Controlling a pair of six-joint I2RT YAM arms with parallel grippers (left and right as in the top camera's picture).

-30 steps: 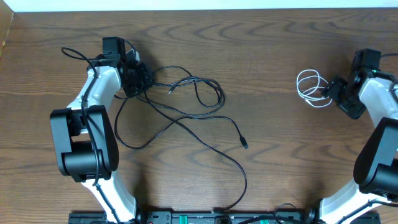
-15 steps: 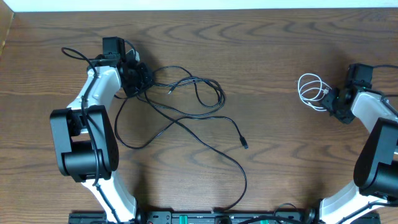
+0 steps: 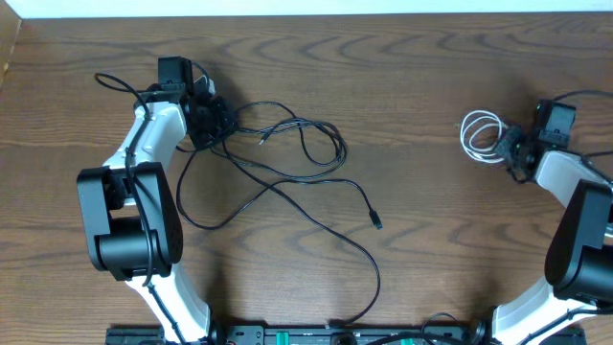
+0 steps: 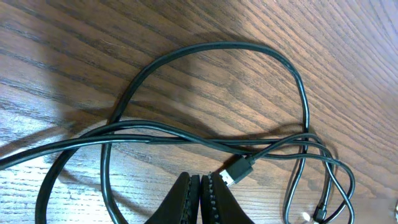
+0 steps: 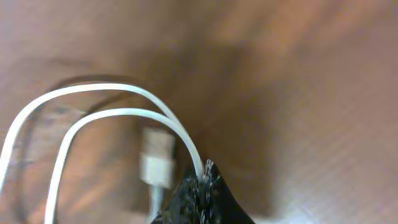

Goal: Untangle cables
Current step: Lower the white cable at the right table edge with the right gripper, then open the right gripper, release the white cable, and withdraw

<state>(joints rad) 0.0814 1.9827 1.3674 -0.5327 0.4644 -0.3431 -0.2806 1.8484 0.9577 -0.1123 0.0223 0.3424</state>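
Two long black cables lie tangled in loops left of centre, and one plug end lies on its own toward the middle. My left gripper sits at the tangle's left end. In the left wrist view it is shut, with nothing showing between the jaws, and a black USB plug lies just right of the tips. Black cable loops spread ahead of it. The white cable is coiled at the right. My right gripper is shut on a strand of the white cable, beside its white plug.
The left arm's base and the right arm's base stand near the front corners. One black cable trails down to the front edge. The table's far edge runs along the top.
My right gripper has closed from wide open onto the white cable, and its wrist has shifted slightly. The left arm and the black tangle have not moved.
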